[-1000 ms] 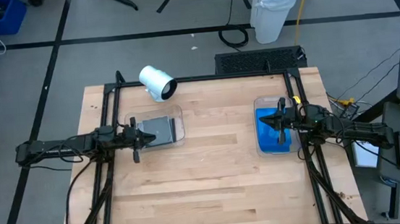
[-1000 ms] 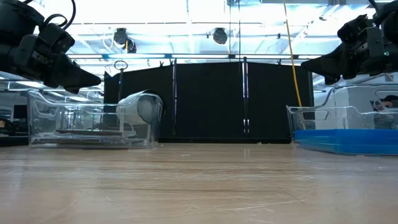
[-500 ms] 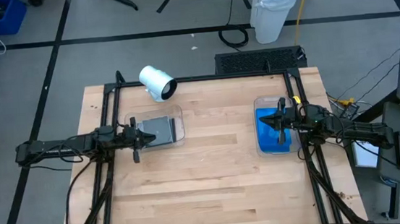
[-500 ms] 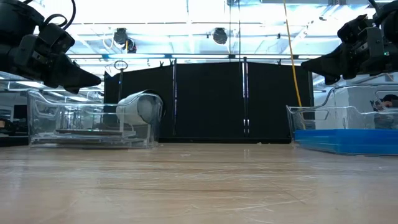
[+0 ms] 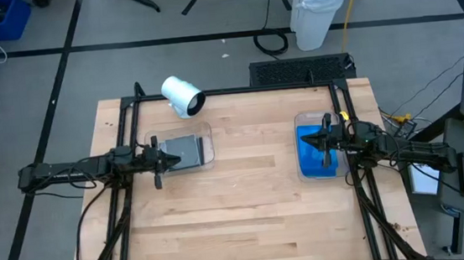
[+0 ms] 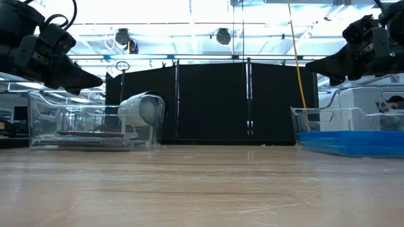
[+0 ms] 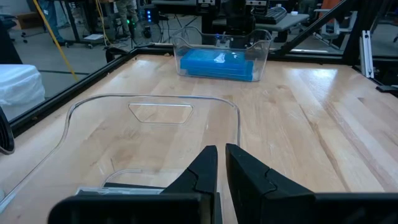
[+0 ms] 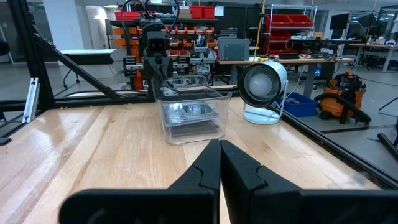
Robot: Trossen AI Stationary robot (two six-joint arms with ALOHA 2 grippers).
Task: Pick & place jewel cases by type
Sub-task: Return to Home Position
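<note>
Dark grey jewel cases [image 5: 187, 151] lie stacked flat in a clear tray [image 5: 209, 145] on the table's left side. Bright blue jewel cases [image 5: 314, 161] lie flat in a second clear tray [image 5: 299, 121] on the right. My left gripper [image 5: 177, 157] hovers slightly open above the grey stack, pointing toward the table's right edge. My right gripper [image 5: 304, 140] hovers shut above the blue cases, pointing toward the left edge. In the low view both grippers [image 6: 98, 81] [image 6: 309, 63] stand well above their trays. Neither holds anything.
A white cylinder [image 5: 182, 95] lies on its side at the table's far edge, behind the left tray. Dark frame rails [image 5: 129, 114] run along the table's left, right and far sides. Bare wood [image 5: 255, 195] spans the middle and near part between the trays.
</note>
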